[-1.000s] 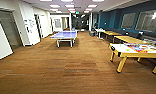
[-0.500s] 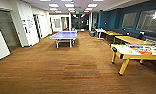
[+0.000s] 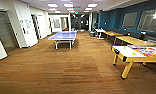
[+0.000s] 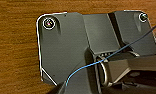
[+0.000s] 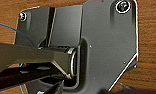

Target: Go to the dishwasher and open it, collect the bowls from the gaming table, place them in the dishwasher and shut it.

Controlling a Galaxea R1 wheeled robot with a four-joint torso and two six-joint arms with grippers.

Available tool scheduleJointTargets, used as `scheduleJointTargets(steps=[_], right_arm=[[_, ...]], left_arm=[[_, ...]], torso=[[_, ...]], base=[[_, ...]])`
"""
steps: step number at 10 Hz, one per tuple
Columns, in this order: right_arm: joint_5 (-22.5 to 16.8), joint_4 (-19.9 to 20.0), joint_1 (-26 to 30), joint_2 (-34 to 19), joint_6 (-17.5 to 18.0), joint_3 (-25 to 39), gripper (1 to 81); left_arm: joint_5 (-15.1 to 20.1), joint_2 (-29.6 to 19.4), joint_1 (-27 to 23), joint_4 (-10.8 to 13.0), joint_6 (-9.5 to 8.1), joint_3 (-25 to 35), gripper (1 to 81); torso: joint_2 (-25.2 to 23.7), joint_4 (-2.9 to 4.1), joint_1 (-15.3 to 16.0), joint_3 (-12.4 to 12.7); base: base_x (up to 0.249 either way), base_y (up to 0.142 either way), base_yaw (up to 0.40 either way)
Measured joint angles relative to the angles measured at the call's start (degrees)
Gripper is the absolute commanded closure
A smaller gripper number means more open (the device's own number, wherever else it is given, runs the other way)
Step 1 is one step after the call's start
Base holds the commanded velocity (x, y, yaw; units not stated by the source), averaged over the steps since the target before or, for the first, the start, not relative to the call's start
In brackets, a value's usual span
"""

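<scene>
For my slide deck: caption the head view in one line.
Wood-floored hall: blue table-tennis table ahead, white-topped gaming table with colourful games at right, yellow tables behind.

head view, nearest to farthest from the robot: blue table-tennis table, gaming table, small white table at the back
1. gaming table, close by on the right
2. blue table-tennis table, mid-room, left of centre
3. small white table, far back, right of centre
</scene>
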Motion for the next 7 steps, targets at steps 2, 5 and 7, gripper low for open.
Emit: scheduleJointTargets(steps=[2,5,7], right_arm=[[-0.1,0.0,-0.1,0.0,0.0,0.0,1.0],[0.0,0.0,0.1,0.0,0.1,0.1,1.0],[0.0,0.0,0.2,0.0,0.2,0.1,1.0]], left_arm=[[0.0,0.0,0.1,0.0,-0.02,0.0,1.0],[-0.4,-0.2,0.1,-0.7,-0.41,0.0,1.0],[-0.5,-0.1,0.1,-2.5,-0.48,0.0,1.0]], torso=[[0.0,0.02,0.0,0.0],[0.0,0.00,0.0,0.0],[0.0,0.00,0.0,0.0]], base=[[0.275,0.000,0.000],[0.275,0.000,0.000],[0.275,0.000,0.000]])
